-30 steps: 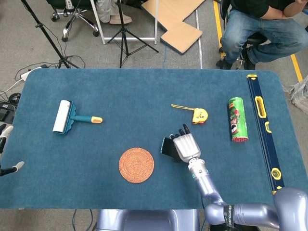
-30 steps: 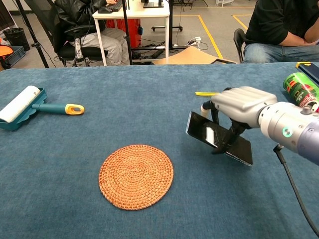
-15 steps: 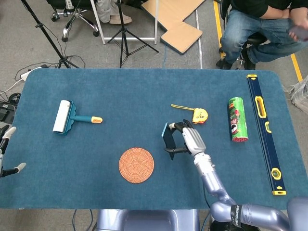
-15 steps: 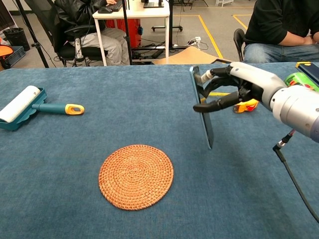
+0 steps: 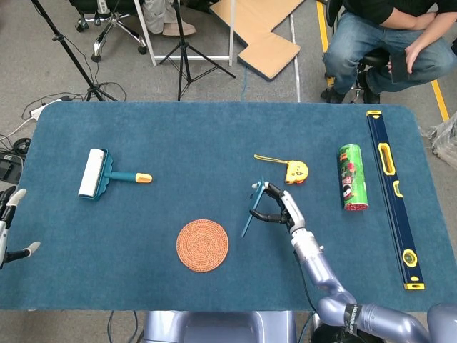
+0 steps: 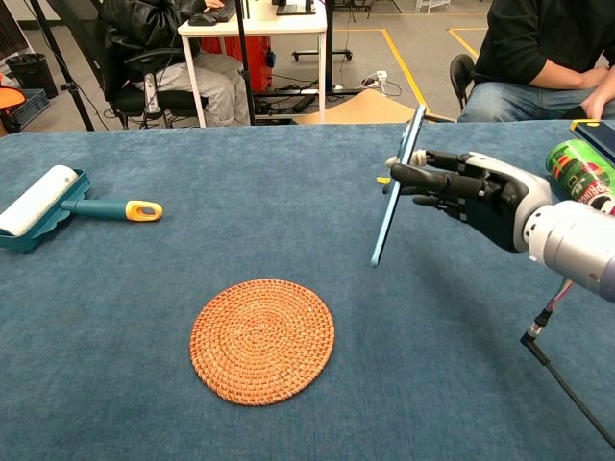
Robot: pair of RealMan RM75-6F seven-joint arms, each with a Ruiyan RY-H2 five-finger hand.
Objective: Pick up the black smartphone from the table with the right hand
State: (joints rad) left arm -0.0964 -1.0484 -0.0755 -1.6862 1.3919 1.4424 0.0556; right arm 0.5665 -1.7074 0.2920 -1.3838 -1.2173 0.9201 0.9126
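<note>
The black smartphone (image 6: 397,187) is off the table, held edge-on and tilted, so I see mostly its thin bluish side (image 5: 250,209). My right hand (image 6: 480,195) grips it near the upper end, fingers on one long edge and thumb on the other. From the head view the right hand (image 5: 280,207) sits just right of the phone, above the cloth between the woven coaster and the yellow tape measure. My left hand (image 5: 10,227) hangs at the far left edge, off the table, fingers apart and holding nothing.
A round woven coaster (image 5: 203,245) lies left of and below the phone. A lint roller (image 5: 96,173) lies at the left, a yellow tape measure (image 5: 295,170), a green can (image 5: 352,176) and a long level (image 5: 391,184) at the right. People sit beyond the table.
The right hand has raised the phone clear of the table and turned it from nearly flat to standing edge-on, tipped the other way. The left hand barely moved.
</note>
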